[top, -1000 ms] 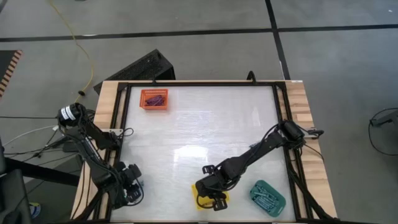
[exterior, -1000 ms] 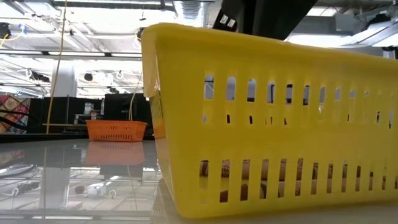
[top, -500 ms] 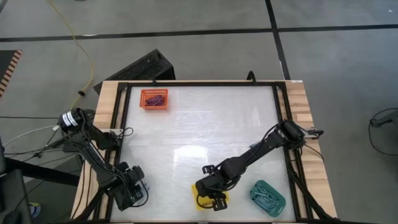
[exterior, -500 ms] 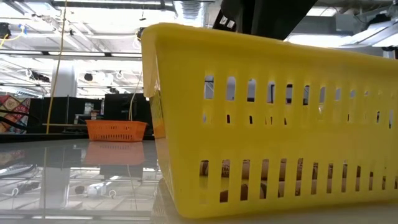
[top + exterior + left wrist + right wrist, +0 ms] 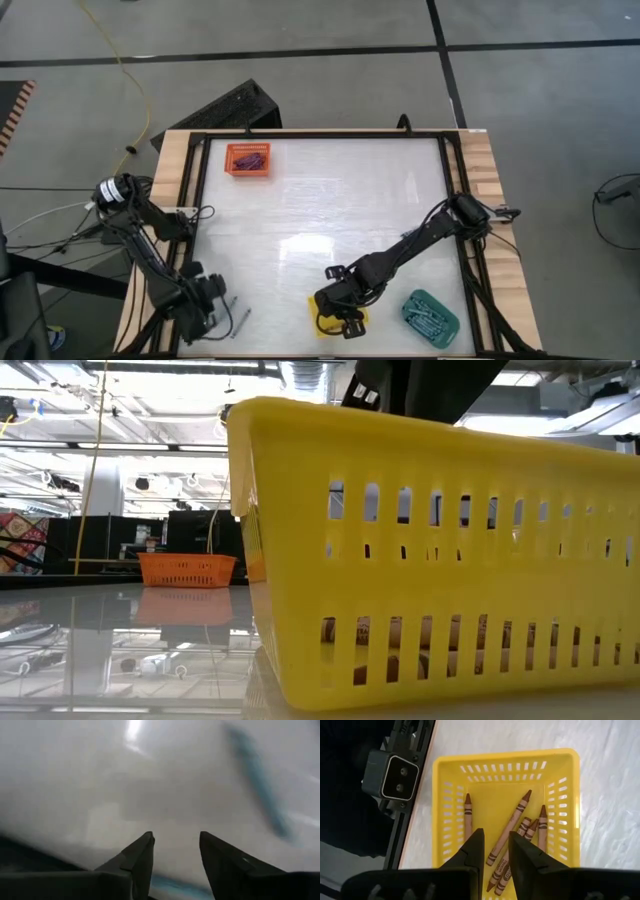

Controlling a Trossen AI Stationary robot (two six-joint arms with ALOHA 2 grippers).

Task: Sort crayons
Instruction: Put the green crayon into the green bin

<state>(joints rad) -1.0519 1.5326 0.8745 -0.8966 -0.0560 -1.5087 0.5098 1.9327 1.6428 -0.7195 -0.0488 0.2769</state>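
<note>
Hovering over the yellow tray (image 5: 322, 322) at the near edge of the table (image 5: 330, 200), the right gripper (image 5: 345, 322) points down into it. In the right wrist view its jaws stand narrowly apart with nothing visible between them, above brown crayons (image 5: 512, 837) lying loose on the tray floor; one brown crayon (image 5: 468, 817) lies alone nearer the tray's side wall.

Left gripper (image 5: 205, 305) sits low at the table's near left corner. In the left wrist view its jaws are apart, empty, close over the white surface, with a blurred teal-blue crayon (image 5: 257, 782) lying ahead of them and not between them. In the high view a thin stick (image 5: 229, 312) lies on the table just beside this gripper; colour not resolvable there.

Orange tray (image 5: 248, 159) stands at the far left of the table with dark crayons inside. Teal tray (image 5: 430, 316) stands near the right front corner, beside the yellow tray, holding teal-blue crayons (image 5: 428, 318).

Low view: yellow tray wall (image 5: 430, 560) fills most of the frame; orange tray (image 5: 187, 569) visible well behind.
</note>
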